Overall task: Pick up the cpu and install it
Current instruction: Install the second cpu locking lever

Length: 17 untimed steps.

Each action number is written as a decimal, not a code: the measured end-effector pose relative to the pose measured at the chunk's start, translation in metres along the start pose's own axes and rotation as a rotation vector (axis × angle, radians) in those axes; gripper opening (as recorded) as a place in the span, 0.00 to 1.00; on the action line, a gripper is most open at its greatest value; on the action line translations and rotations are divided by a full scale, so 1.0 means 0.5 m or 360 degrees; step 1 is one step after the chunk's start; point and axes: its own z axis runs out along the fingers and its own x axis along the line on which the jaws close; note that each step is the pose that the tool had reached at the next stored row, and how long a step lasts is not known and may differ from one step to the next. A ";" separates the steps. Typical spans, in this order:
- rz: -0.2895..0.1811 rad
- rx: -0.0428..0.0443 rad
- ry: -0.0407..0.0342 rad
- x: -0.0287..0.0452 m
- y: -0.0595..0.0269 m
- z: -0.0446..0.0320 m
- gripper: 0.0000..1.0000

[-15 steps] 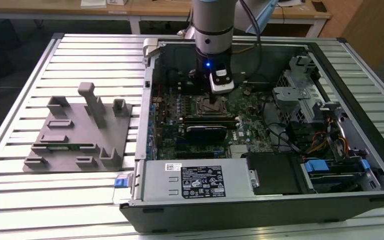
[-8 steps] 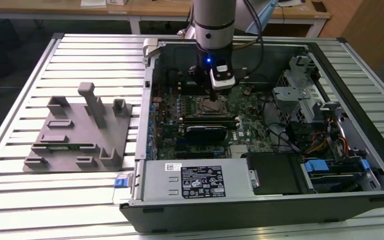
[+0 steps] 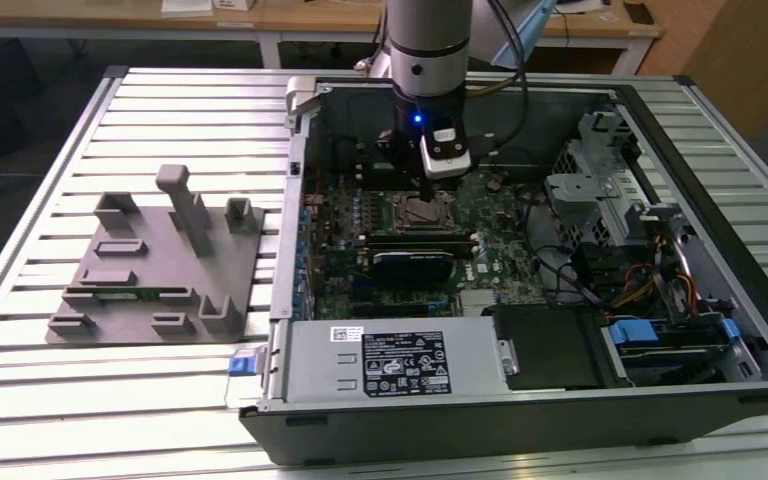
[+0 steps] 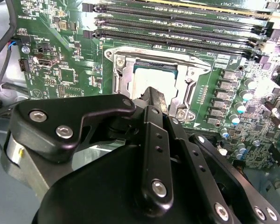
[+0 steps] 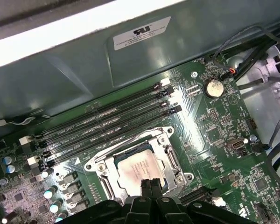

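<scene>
My pincer (image 5: 150, 183): fingers together, tips just above the cpu, nothing held.
Cpu (image 5: 139, 169): lying flat in the motherboard socket (image 5: 99, 164).
Handling: I judge it light, stiff, slippery-topped, fragile underneath; grip opposite edges.

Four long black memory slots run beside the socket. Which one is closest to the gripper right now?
The slot that borders the socket frame, last of the four counting from the case wall. The gripper sits over the cpu in that socket.

Silvery cpu (image 5: 139, 169), green motherboard (image 5: 210, 116), black claw (image 5: 150, 184)
</scene>
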 end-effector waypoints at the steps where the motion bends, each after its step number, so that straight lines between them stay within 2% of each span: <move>1: 0.0000 0.0000 0.0000 0.000 0.000 0.000 0.11; 9: 0.0000 0.0001 0.0000 0.000 0.000 -0.001 0.11; 13: 0.0000 0.0002 -0.0001 -0.001 0.001 -0.011 0.11; 17: 0.0000 0.0002 -0.0001 -0.001 0.001 -0.012 0.11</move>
